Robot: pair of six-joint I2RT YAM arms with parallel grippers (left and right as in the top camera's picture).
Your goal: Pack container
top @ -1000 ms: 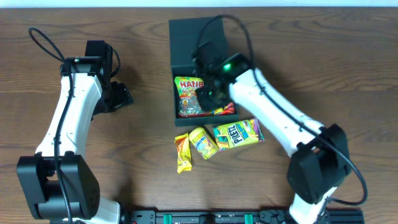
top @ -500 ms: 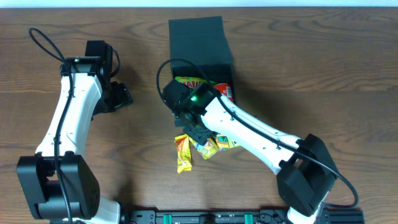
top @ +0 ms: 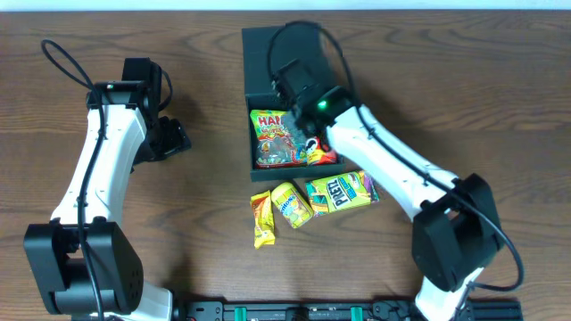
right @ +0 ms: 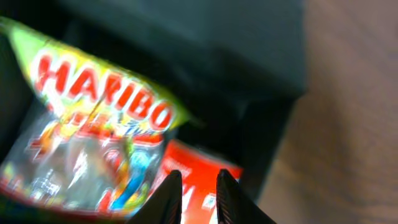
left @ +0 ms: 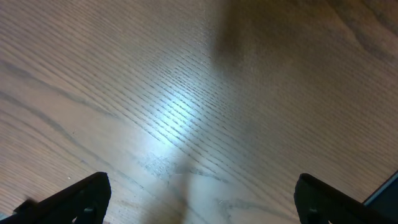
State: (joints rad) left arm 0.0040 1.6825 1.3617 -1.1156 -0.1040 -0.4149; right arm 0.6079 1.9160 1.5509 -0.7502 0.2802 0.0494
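- At the far middle of the table [top: 464,71], seen from overhead, the container [top: 268,53] stands open with a Haribo bag [top: 275,141] and a red packet [top: 325,158] inside. The right gripper [top: 299,94] hovers over it, and the left gripper [top: 171,138] is well apart to the left.
- Just near of the container lie three snack packets [top: 341,191].
- Left wrist: fingers [left: 81,198] spread wide over the wood.
- Right wrist: fingers [right: 169,198] almost together, gripping nothing, above the bag and red packet.
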